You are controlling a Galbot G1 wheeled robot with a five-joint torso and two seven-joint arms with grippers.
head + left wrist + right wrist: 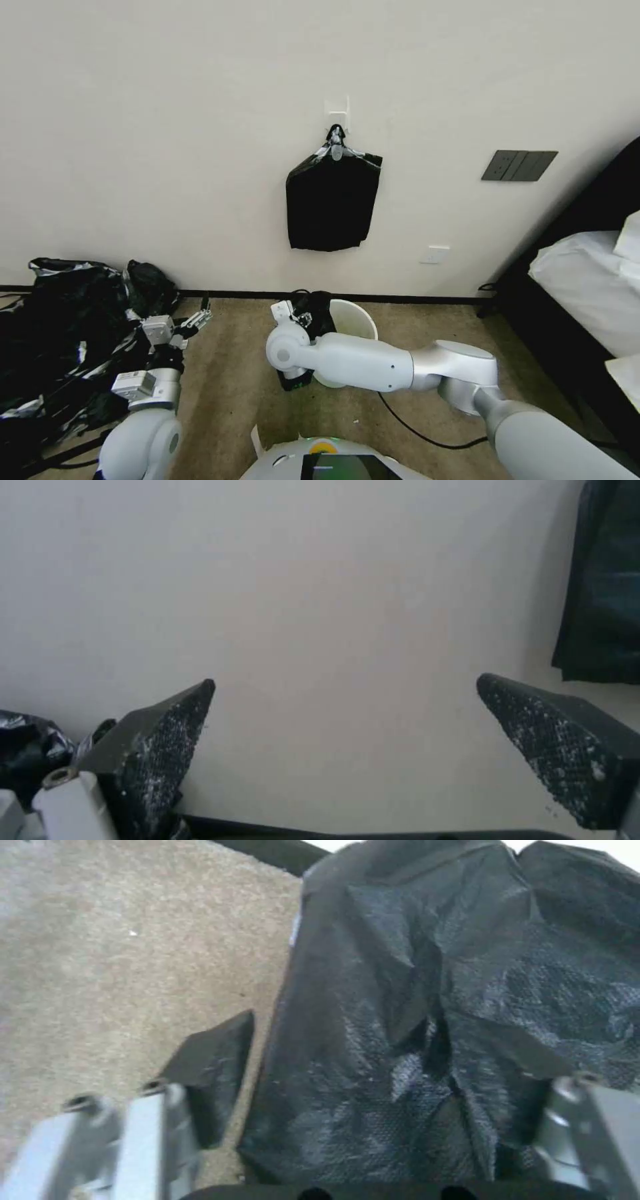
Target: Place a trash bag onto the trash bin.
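Currently the task stands partly done. Largest item first: the heap of black plastic [53, 333] lies on the carpet at the robot's left, untouched. The folded bundle [332, 200] hangs clipped on the wall. The trash bin [357, 319] stands by the skirting; its inside is partly visible. The trash bag [427, 1005] drapes over its left rim, not yet spread around. The right gripper [373, 1100] has wide jaws straddling the bag. The left gripper [347, 740] idles, jaws wide, near the heap.
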